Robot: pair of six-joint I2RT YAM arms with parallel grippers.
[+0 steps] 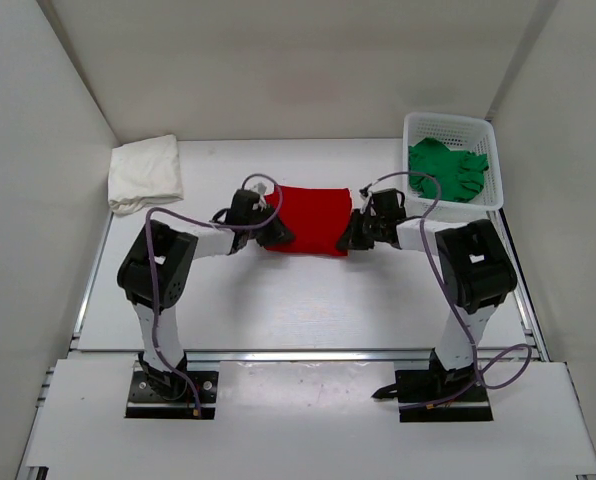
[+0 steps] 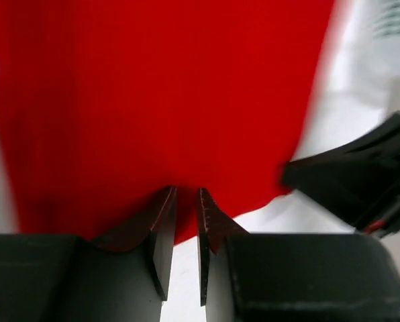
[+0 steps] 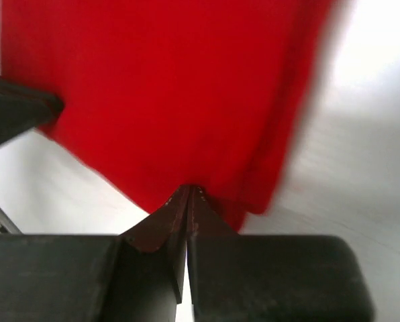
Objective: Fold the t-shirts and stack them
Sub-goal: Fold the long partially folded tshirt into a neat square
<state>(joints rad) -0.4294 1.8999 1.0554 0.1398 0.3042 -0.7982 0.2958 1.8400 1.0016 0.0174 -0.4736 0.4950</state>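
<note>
Across the enclosure floor a flat white tabletop [image 1: 308,300] is spread, and everything is carried on it. At its back right corner a white plastic mesh basket [image 1: 448,121] is placed. Near the middle, between the two arms, a bright red cloth t-shirt [image 1: 311,218] is laid flat, folded into a wide rectangle. At the back left a white cloth t-shirt [image 1: 146,173] is seen folded into a soft bundle, well apart from the red one. A crumpled bright green cloth t-shirt [image 1: 446,168] is contained in the basket. The left end effector [image 2: 186,193] is set at the left edge of the red t-shirt. Its fingers [image 2: 161,221] are slightly spread, with a narrow gap shown between them and the tips at the cloth's hem. Whether fabric is caught there cannot be told. The right end effector [image 3: 188,189] is set at the opposite edge of the same t-shirt. Its jaws are pressed together with the tips at the hem, and a pinch on the fabric cannot be confirmed.
</note>
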